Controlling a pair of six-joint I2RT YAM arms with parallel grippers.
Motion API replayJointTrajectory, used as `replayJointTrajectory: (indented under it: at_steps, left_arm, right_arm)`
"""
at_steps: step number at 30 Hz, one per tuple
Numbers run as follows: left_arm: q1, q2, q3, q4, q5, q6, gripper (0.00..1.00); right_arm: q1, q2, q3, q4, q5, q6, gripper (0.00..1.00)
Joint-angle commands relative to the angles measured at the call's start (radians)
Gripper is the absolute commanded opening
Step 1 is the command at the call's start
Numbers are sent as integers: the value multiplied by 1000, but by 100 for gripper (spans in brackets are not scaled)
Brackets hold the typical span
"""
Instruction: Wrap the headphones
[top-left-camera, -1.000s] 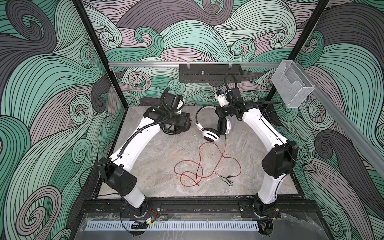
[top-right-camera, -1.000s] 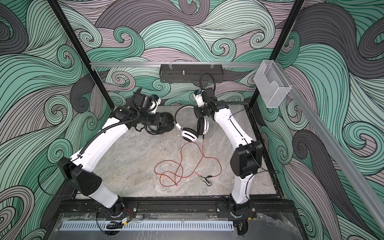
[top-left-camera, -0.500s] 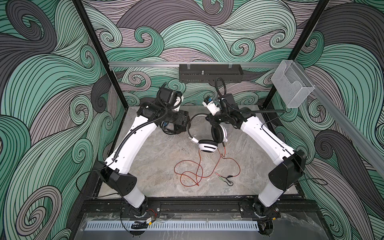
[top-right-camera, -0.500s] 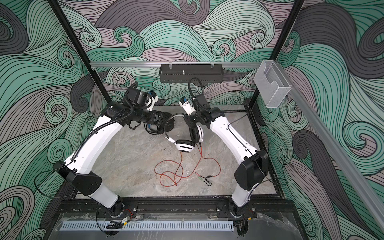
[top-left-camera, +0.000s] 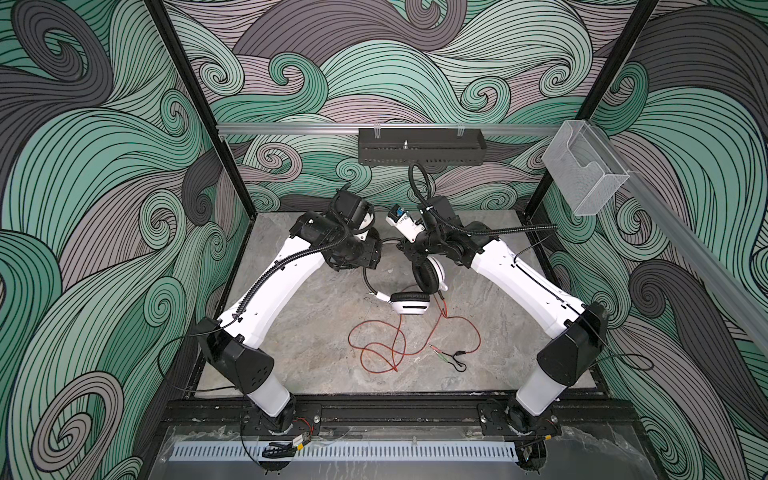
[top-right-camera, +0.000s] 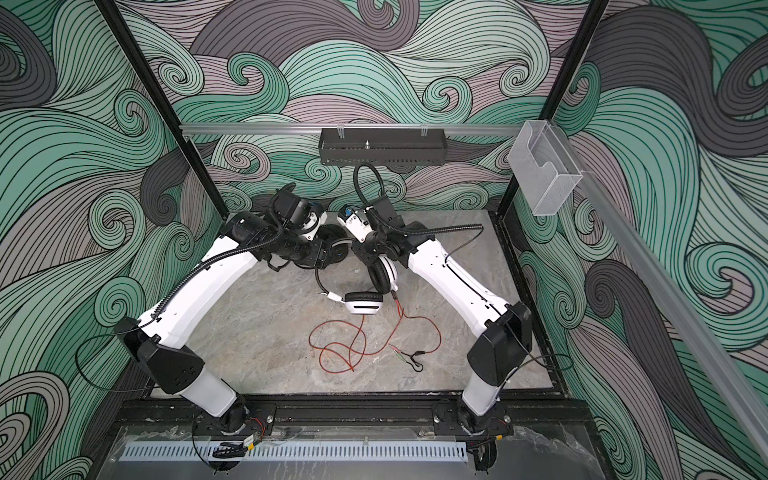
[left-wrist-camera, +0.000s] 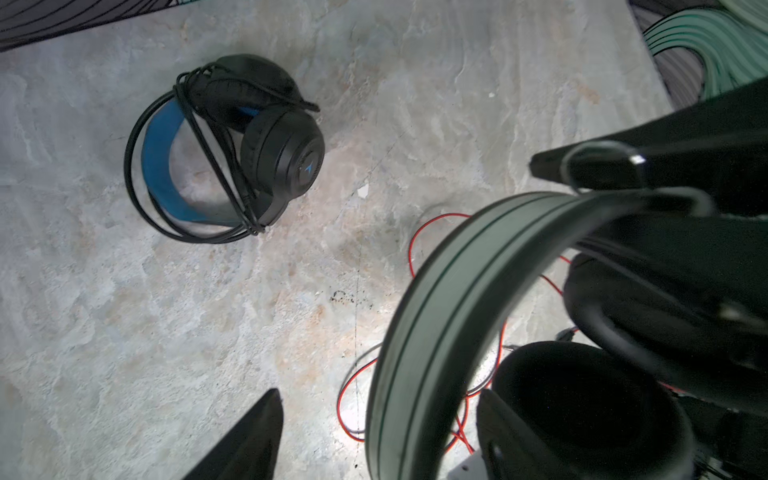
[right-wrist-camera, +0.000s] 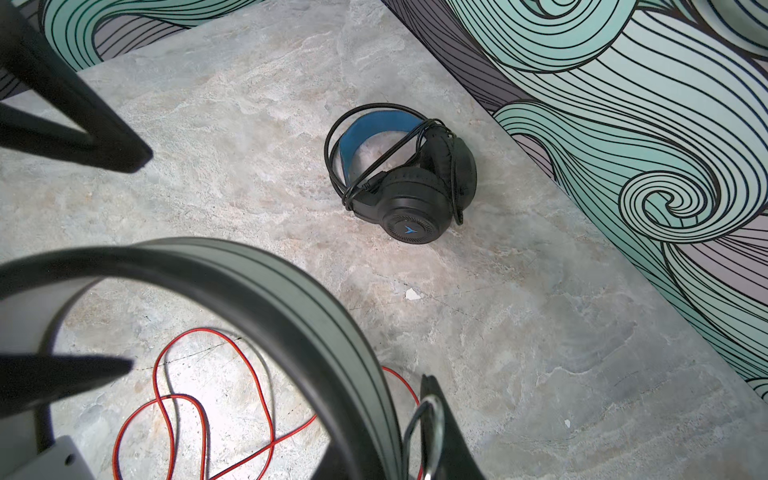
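The white-and-black headphones (top-left-camera: 409, 306) hang from their black headband (right-wrist-camera: 266, 291) at the middle back, one earcup low by the table. My right gripper (right-wrist-camera: 386, 424) is shut on that headband. My left gripper (left-wrist-camera: 378, 395) is open and straddles the same headband (left-wrist-camera: 436, 299), with a gap on each side. Their red cord (top-left-camera: 376, 345) lies in loose loops on the table and ends in a plug (top-left-camera: 446, 355). The black headphones (left-wrist-camera: 232, 145) with a blue inner band lie behind, near the back wall, black cord wound round them (right-wrist-camera: 399, 174); in a top view they (top-right-camera: 334, 249) peek out between the wrists.
The marble table (top-left-camera: 324, 374) is boxed in by patterned walls. A black rack (top-left-camera: 420, 151) hangs on the back rail and a clear plastic holder (top-left-camera: 584, 178) on the right rail. Both arms (top-left-camera: 286, 286) meet at the back middle.
My right gripper has carried the white-and-black headphones left and toward the front. My left gripper has moved only a little, and its jaws have narrowed a little.
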Motion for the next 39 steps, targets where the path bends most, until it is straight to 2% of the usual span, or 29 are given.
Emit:
replayJointTrajectory:
  at_steps: [1, 3, 9, 13, 16, 20, 23, 25, 28, 32, 36, 39]
  left_arm:
    - [-9, -31, -38, -3, -114, -58, 60]
    - [-11, -34, -62, 23, -127, -61, 53]
    - [-19, -30, -82, 24, -147, -80, 47]
    - [-27, -41, -96, 24, -155, -84, 38]
    - [-29, -56, -111, 31, -165, -89, 21]
    - [-30, -69, -120, 39, -166, -103, 9]
    - [-30, -76, -121, 40, -170, -115, 0]
    - [-30, -79, -125, 40, -184, -127, 0]
    - [-30, -76, -120, 19, -219, -143, 0]
    - [-28, -84, -129, 3, -273, -151, 0]
    - [-28, -87, -121, -29, -334, -165, 0]
    - [-27, -93, -107, -48, -379, -182, 0]
  right_arm:
    - [28, -17, 33, 18, 18, -11, 0]
    - [38, -19, 22, 20, 33, -13, 0]
    - [75, -20, 8, 21, 71, -39, 0]
    - [90, -17, 10, 19, 90, -51, 0]
    - [101, -14, 15, 16, 100, -53, 0]
    - [117, -21, 8, 17, 116, -48, 1]
    - [131, -46, -25, 28, 137, -52, 13]
    - [132, -66, -45, 31, 133, -46, 20]
    - [133, -100, -61, 20, 127, -34, 40]
    - [127, -154, -70, 16, 131, -10, 59]
    - [104, -209, -58, -21, 88, 24, 69]
    - [61, -283, -97, -45, 20, 64, 72]
